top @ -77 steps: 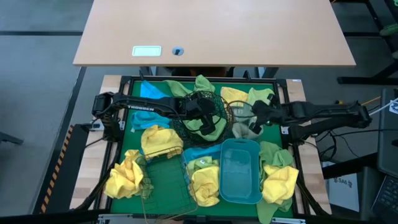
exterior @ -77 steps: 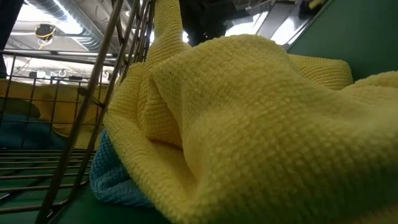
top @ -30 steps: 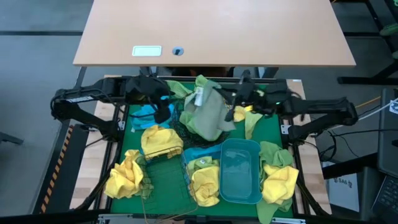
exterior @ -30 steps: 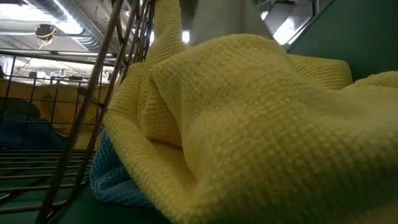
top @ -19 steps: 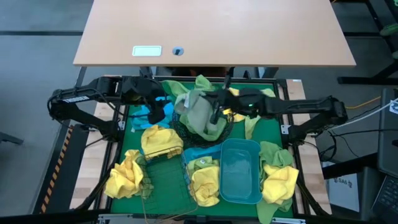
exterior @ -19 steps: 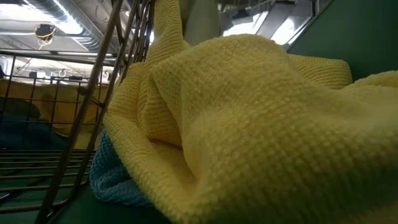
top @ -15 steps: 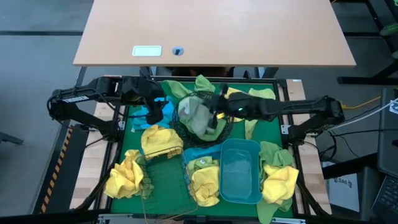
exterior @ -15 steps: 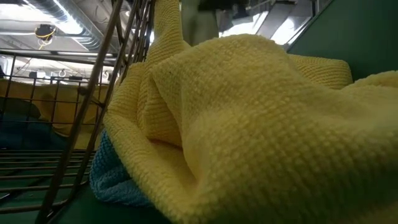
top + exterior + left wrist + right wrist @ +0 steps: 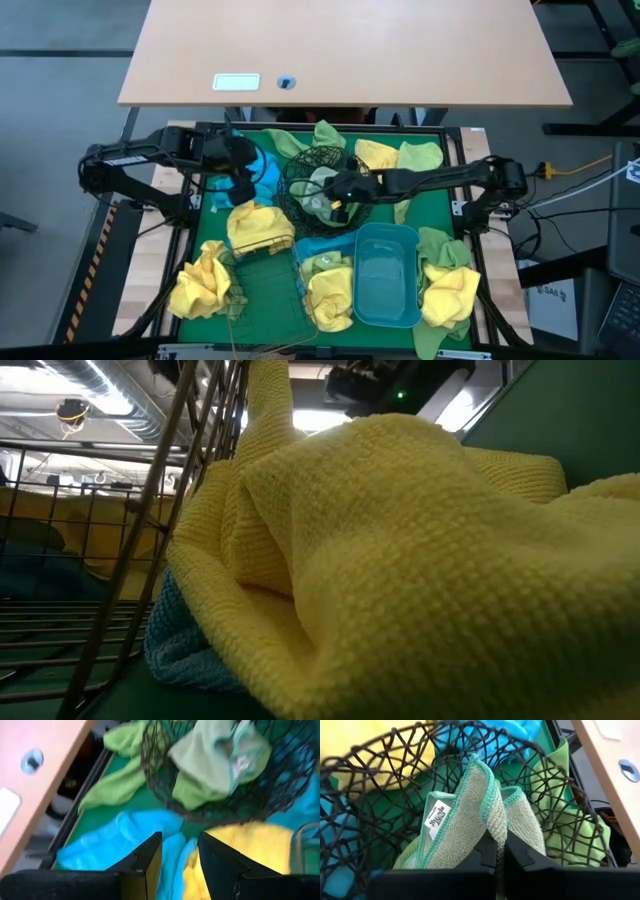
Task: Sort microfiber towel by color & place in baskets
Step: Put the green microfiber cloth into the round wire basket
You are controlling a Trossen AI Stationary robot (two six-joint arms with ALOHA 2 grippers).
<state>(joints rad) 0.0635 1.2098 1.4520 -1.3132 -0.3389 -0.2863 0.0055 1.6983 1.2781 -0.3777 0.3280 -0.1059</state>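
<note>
The right claw (image 9: 496,851) was pinched shut on a green towel (image 9: 470,820) down inside the black bowl (image 9: 322,185). If it pulled away before letting go, the towel could come back out. The left claw (image 9: 178,851) hung open over a blue towel (image 9: 115,837) on the desk.

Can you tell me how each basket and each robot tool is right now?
black wire bowl: holds green towels
copper basket: yellow towel outside its rim
blue tub: no towel visible inside
right tool: shut on a green towel in the bowl
left tool: open, above a blue towel
</note>
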